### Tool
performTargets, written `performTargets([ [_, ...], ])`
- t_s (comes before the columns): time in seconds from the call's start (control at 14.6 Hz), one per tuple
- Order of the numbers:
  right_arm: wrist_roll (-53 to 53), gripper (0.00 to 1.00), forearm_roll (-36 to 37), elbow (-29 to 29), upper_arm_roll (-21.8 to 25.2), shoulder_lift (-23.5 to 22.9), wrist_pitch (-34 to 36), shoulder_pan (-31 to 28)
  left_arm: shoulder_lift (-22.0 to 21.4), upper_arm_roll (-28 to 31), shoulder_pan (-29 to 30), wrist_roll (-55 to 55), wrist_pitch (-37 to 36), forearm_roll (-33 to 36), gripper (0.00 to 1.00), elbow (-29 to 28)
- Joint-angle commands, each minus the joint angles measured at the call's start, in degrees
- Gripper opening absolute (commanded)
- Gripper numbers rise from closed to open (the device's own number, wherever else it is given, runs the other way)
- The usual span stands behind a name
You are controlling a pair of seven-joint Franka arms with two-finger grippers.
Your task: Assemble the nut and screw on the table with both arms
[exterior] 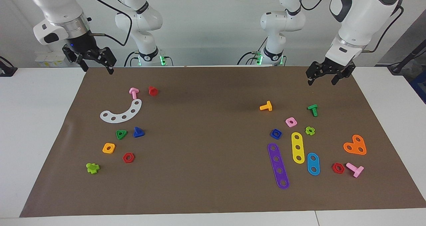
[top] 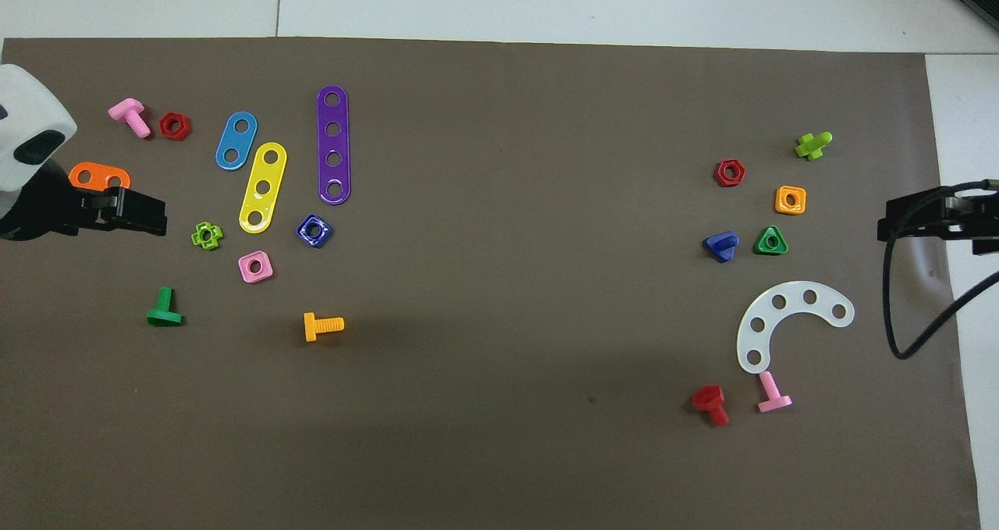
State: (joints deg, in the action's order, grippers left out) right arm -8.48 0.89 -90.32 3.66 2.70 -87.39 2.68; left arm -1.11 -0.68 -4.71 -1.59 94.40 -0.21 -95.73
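Note:
The dark-blue nut lies flat on the brown mat toward the left arm's end, beside the pink square nut; it also shows in the overhead view. The dark-blue screw with its triangular head lies toward the right arm's end beside the green triangular nut; it also shows in the overhead view. My left gripper hangs open and empty over the mat's edge at its own end. My right gripper hangs open and empty over the mat's corner at its end.
Near the nut lie purple, yellow and blue strips, an orange screw, a green screw and an orange plate. Near the screw lie a white curved strip, an orange nut and a red nut.

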Motion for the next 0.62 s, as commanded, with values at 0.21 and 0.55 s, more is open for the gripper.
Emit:
performTargets([
  [0.21, 1.0, 1.00, -0.5, -1.4, -0.7, 1.2, -0.6, -0.8, -1.3, -0.5, 0.8, -0.3, 0.4, -0.2, 1.00, -1.5],
  [0.55, 7.0, 1.00, -0.5, -6.1, -0.7, 3.1, -5.2, -1.4, -1.3, -0.5, 0.8, -0.3, 0.4, -0.2, 1.00, -1.5],
])
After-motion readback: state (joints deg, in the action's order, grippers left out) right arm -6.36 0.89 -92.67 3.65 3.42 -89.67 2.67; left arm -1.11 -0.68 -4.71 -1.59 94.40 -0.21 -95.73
